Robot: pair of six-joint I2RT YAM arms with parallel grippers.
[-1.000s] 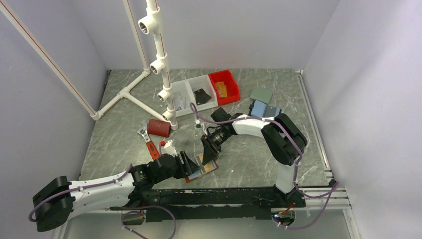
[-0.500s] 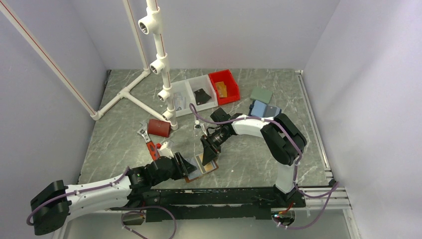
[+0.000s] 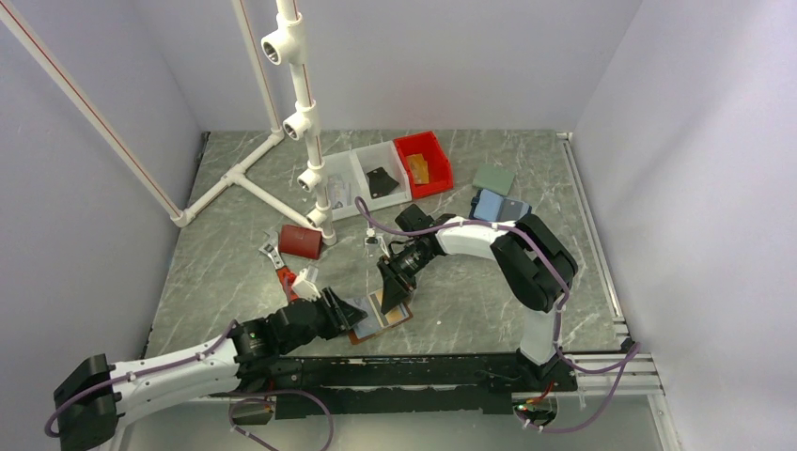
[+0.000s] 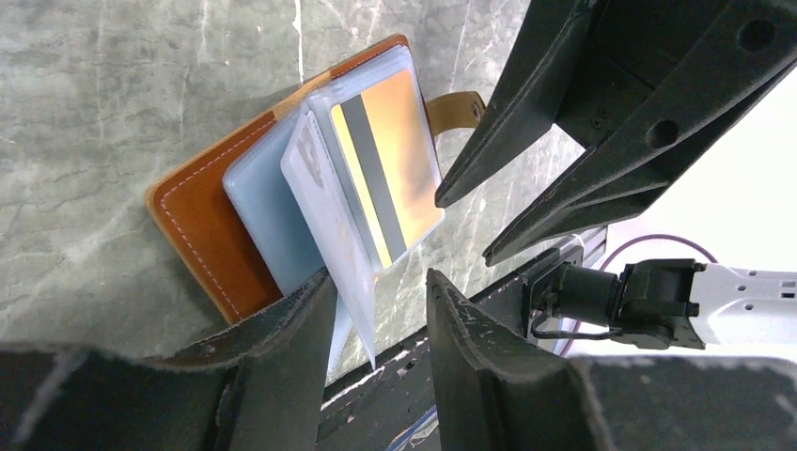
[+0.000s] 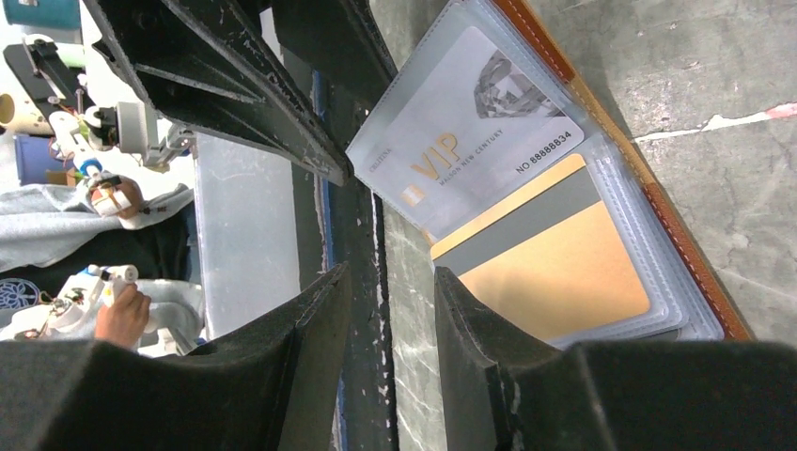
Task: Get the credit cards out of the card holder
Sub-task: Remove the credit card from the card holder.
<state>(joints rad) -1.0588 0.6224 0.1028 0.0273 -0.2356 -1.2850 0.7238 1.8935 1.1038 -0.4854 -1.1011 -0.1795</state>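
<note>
Card holder (image 3: 376, 324) open flat, bottom centre overhead, cards (image 5: 489, 122) sleeved inside.
Left gripper (image 4: 376, 282) narrow around a clear sleeve (image 4: 324, 207) edge, probably to lift it; right gripper (image 5: 390, 277) part-open, empty, seemingly steadying things.

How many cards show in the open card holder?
2, both in the card holder: a grey VIP card tilted up, and a gold striped card lying flat beside it. Others may be hidden behind them.

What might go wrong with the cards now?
The left pincer straddles a clear sleeve, so it may grab plastic, not the VIP card, and drag the holder. The holder lies near the table edge, and the right pincer is open, not clearly pinning it, so it might slide off.
</note>
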